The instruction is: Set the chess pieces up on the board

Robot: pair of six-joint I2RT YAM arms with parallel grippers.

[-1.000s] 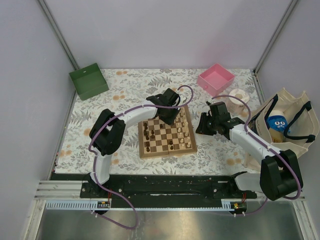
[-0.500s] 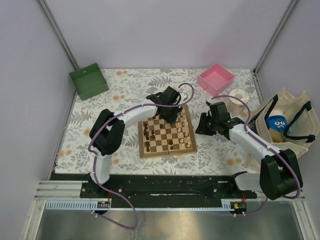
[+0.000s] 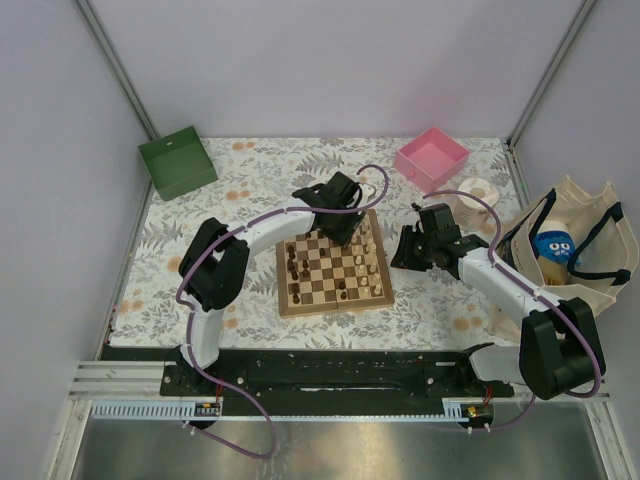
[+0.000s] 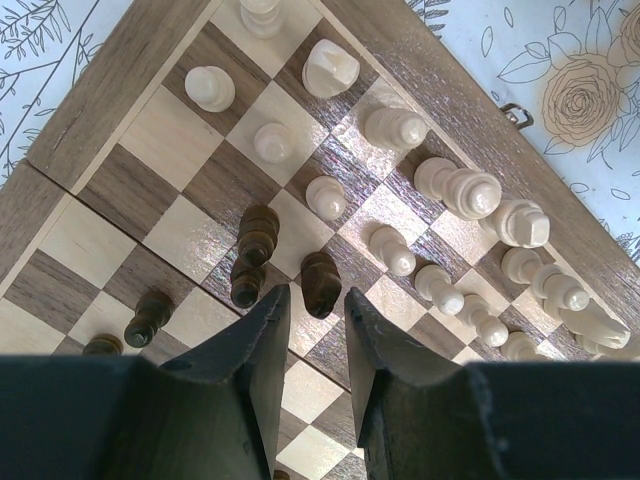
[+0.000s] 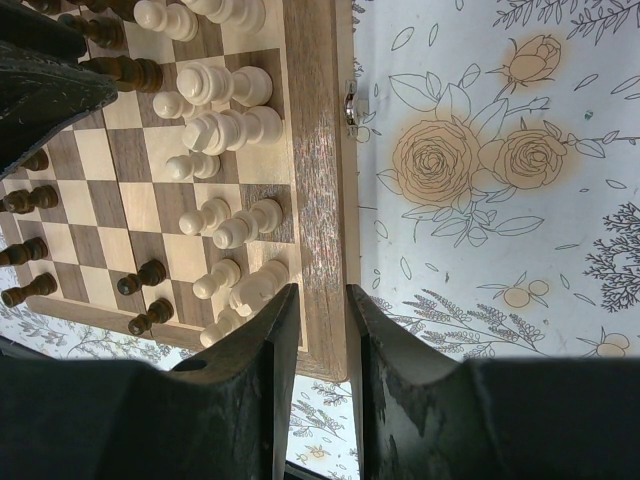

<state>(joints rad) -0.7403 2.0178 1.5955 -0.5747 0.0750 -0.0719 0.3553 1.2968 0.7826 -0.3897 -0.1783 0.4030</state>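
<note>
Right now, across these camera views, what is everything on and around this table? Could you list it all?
Square wooden chessboard: one, tan and brown checks, table centre.
Pale cream wooden chess pieces: many, mostly on the board's right side.
Dark brown wooden chess pieces: several, on the left side and mid-board.
Green open box: one, far left corner.
Pink open box: one, far right.
White roll: one, near the pink box, kind unclear.
Cream fabric bag: one, right edge, a blue object inside.
Floral tablecloth: one, white, covers the table.
Left gripper: black, over the board, slightly open, empty.
Right gripper: black, at the board's right edge, slightly open, empty.
</note>
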